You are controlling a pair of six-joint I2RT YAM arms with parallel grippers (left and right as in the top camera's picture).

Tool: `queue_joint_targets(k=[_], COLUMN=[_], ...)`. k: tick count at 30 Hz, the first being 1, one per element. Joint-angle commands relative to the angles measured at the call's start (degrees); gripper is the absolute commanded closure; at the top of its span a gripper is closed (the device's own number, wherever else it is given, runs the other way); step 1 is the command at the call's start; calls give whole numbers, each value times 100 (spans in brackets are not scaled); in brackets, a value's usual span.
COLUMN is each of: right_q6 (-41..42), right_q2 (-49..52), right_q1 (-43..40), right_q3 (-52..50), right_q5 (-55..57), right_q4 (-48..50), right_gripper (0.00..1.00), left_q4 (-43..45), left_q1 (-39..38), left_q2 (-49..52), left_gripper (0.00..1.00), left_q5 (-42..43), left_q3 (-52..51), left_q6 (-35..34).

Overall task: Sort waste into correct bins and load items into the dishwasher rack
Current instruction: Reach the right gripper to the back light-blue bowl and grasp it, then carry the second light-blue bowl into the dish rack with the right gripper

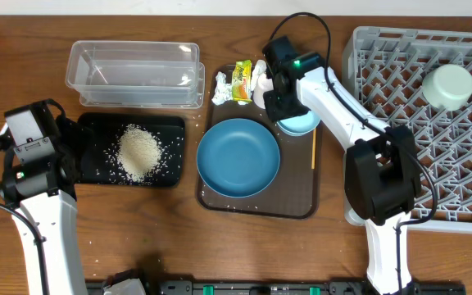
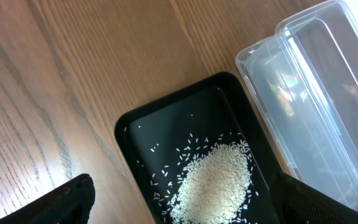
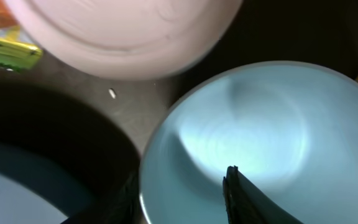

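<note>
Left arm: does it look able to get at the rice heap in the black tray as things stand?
Probably yes: the left claw hangs open over the black tray, facing the rice heap, with nothing covering it or standing between them.

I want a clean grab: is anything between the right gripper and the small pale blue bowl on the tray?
Nothing visible. The right gripper straddles the rim of the pale blue bowl, one finger inside it; the white cup sits beyond.
</note>
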Motion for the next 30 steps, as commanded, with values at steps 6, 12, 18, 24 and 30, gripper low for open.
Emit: queue_joint_targets(k=[6,12,18,24,30], right_q6=[555,570,564,450,313], right_q2=[2,-44,-492,-1292,-2212], right_q1=[81,131,59,-179,-892], right_q3=[-450,-343,-232,-232,-232], right_q5=[133,153,164,286,136], right_q4=[22,-68,-221,-240,-72], right_gripper=[75,82,98,99,99], left_q4=[-22,-22,-22,-22,-22], left_q1=[31,31,31,31,31], left_q2=[15,15,17,17,17], left_gripper=[9,8,8,8,9], left_q5=[-31,-31,-31,-31,-31], left_q3=[90,90,90,90,90], left_q6=[-55,-55,-55,-55,-55])
